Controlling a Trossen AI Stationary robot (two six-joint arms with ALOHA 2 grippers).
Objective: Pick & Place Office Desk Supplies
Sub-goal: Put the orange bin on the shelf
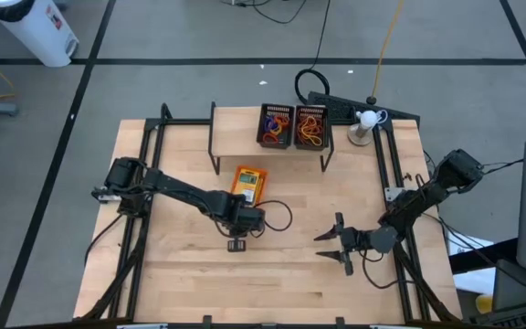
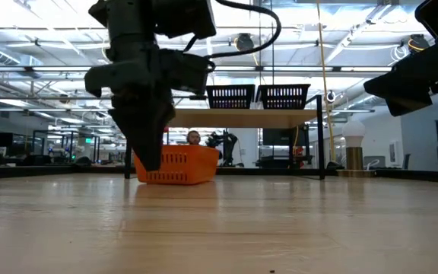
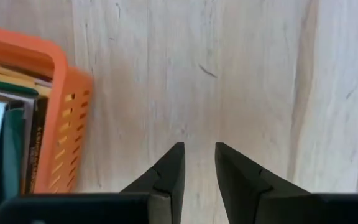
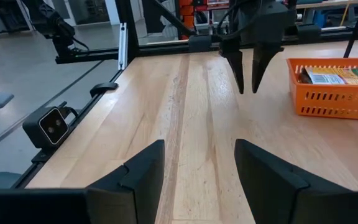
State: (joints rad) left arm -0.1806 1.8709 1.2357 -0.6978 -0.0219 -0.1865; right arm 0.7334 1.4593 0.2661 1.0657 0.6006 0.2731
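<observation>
An orange tray [image 1: 248, 184] [image 3: 61, 124] holding flat yellow-and-green crayon boxes [image 4: 337, 75] rests on the table left of centre. Two black mesh trays [image 1: 276, 125] [image 1: 310, 126] with coloured rubber bands stand side by side on the shelf at the far edge. My left gripper [image 1: 236, 244] [image 3: 199, 152] points down just above bare wood on the near side of the orange tray, its fingers a little apart with nothing between them. My right gripper [image 1: 336, 245] [image 4: 199, 155] is held level over the table's near right part, open and empty, facing the left gripper [image 4: 247, 68].
The wooden shelf riser [image 1: 245, 117] on black legs spans the far middle of the table. A white lamp-like object [image 1: 365, 120] stands at the far right. Black frame rails [image 1: 144, 155] run along both sides. A small camera [image 4: 51, 124] sits at the table's edge.
</observation>
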